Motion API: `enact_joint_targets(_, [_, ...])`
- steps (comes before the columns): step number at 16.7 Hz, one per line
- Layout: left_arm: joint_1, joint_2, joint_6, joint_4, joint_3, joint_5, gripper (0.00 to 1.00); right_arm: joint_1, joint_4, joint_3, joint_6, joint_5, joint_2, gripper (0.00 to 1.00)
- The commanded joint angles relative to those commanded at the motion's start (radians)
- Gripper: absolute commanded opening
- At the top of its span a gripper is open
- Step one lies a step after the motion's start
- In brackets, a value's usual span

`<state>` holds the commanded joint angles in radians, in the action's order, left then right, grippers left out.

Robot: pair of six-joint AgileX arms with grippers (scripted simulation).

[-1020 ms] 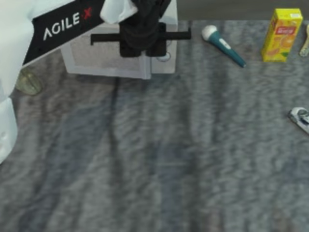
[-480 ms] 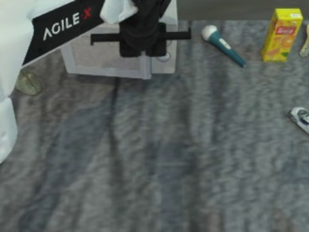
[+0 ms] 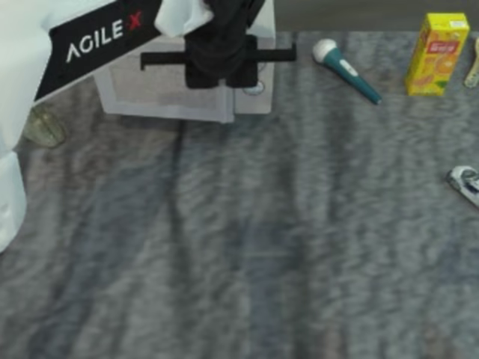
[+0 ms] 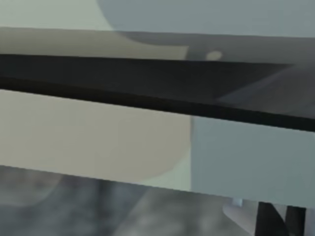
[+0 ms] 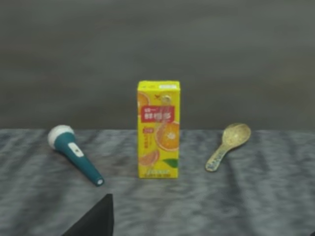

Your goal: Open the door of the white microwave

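White microwave [image 3: 187, 93] stands at the table's [image 3: 262, 247] far edge, left of centre; its door [image 3: 161, 93] faces me, and I see no gap at its edge. My left gripper [image 3: 217, 63] sits over the door's right side and covers the handle; I cannot tell whether it is clenched. A greenish round object [image 3: 43, 126] lies left of the microwave. To the right lie a teal microphone [image 3: 346, 69], an upright juice carton [image 3: 436, 54], a spoon [image 5: 229, 145] and a small toy car [image 3: 465, 182]. My right arm is parked off the top view

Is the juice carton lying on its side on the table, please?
No, the juice carton stands upright on the table, between the microphone and the spoon.
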<state>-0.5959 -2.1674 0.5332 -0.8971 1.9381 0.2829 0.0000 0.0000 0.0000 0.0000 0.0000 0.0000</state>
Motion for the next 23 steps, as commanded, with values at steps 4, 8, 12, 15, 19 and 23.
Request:
enact_joint_targets(4, [0.009, 0.059, -0.056, 0.044, -0.084, -0.019, 0.0, 0.0, 0.0, 0.0, 0.0, 0.0, 0.0, 1.0])
enact_joint_targets(8, [0.013, 0.104, -0.1, 0.08, -0.151, -0.042, 0.0, 0.0, 0.0, 0.0, 0.0, 0.0, 0.0, 1.0])
enact_joint_targets(12, [0.013, 0.104, -0.1, 0.08, -0.151, -0.042, 0.0, 0.0, 0.0, 0.0, 0.0, 0.0, 0.0, 1.0])
enact_joint_targets(15, [0.013, 0.104, -0.1, 0.08, -0.151, -0.042, 0.0, 0.0, 0.0, 0.0, 0.0, 0.0, 0.0, 1.0])
enact_joint_targets(19, [0.013, 0.104, -0.1, 0.08, -0.151, -0.042, 0.0, 0.0, 0.0, 0.0, 0.0, 0.0, 0.0, 1.0])
enact_joint_targets(23, [0.013, 0.104, -0.1, 0.08, -0.151, -0.042, 0.0, 0.0, 0.0, 0.0, 0.0, 0.0, 0.0, 1.0])
